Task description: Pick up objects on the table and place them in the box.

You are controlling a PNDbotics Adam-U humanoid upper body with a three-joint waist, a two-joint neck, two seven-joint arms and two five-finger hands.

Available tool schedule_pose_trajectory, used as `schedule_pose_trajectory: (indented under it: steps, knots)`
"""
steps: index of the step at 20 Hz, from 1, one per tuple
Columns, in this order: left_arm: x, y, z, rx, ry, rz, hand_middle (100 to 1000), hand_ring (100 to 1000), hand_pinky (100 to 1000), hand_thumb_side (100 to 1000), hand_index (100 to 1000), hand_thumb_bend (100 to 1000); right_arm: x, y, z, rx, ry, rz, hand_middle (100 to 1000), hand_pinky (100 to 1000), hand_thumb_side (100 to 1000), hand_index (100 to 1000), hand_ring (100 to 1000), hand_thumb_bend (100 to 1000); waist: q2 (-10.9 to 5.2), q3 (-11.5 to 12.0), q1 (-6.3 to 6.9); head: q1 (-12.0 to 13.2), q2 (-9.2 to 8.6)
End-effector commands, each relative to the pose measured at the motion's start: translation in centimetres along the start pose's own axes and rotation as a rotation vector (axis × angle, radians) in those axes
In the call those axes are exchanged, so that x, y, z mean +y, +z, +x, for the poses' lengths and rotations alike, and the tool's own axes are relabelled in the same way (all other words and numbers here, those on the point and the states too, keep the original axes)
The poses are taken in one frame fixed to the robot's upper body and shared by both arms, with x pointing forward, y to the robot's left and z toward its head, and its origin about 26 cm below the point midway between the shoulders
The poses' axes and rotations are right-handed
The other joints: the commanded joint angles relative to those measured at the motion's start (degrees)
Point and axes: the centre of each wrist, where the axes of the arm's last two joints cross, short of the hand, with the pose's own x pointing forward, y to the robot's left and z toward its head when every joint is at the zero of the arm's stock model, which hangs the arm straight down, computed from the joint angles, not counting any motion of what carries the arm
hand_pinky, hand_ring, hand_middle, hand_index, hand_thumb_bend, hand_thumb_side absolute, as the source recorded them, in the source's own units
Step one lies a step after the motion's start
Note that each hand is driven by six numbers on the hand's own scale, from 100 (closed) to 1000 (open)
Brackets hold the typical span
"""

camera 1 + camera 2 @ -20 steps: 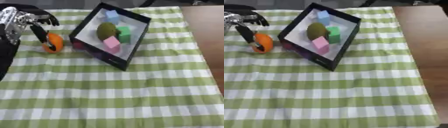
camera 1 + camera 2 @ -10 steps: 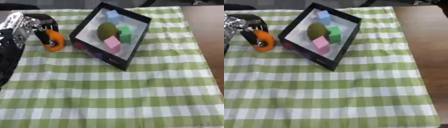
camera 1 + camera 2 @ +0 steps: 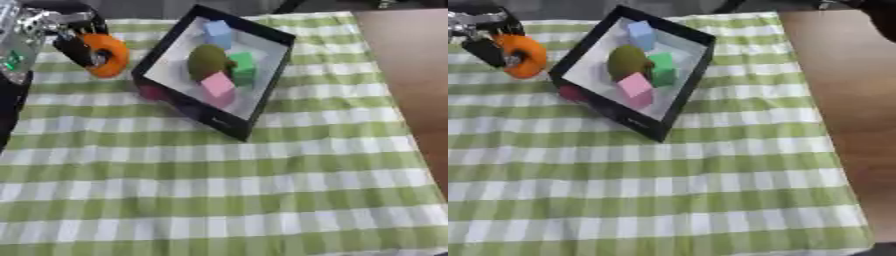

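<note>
My left hand [image 3: 63, 31] is at the upper left, its black fingers curled round a round orange fruit that it holds above the cloth, left of the box. The black box [image 3: 250, 31] with a white inside sits tilted at the top centre. Inside it lie a blue block [image 3: 217, 31], an olive-green rounded object [image 3: 206, 61], a green block [image 3: 241, 68] and a pink block [image 3: 217, 85]. A small dark red thing [image 3: 570, 93] shows against the box's left outer wall. My right hand shows in neither view.
The green and white checked cloth [image 3: 219, 190] covers the table. A bare brown tabletop [image 3: 852, 110] runs down the right side. A dark shape [image 3: 881, 12] shows at the top right corner.
My left hand has lifted the round orange fruit off the cloth and carried it up and toward the box. The camera has shifted a little.
</note>
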Motion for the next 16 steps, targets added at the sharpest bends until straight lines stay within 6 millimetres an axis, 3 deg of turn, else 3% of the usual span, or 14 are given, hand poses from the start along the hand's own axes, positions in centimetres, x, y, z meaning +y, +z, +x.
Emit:
schedule_pose_trajectory:
  steps: [1,8,16]
  knots:
    - [3.5,1.9,0.4,-0.012,-0.021,0.093,559,655,710,100,578,111,-0.9,0.0,1.0,-0.014,0.034,-0.012,673,950,257,765,764,455,-1.55,0.0,0.04,-0.3,-0.13]
    - [6.5,2.6,4.3,-0.122,-0.028,0.258,546,639,736,100,569,100,-0.7,-0.3,1.2,-0.026,0.023,-0.01,673,951,255,765,763,457,-1.44,-0.5,-0.06,0.1,-0.13]
    - [4.1,-0.4,8.2,-0.203,0.164,0.409,541,600,735,100,567,100,-0.4,-0.7,1.7,-0.052,0.011,-0.007,676,951,252,766,765,461,-0.9,-1.7,-0.48,0.5,-0.13]
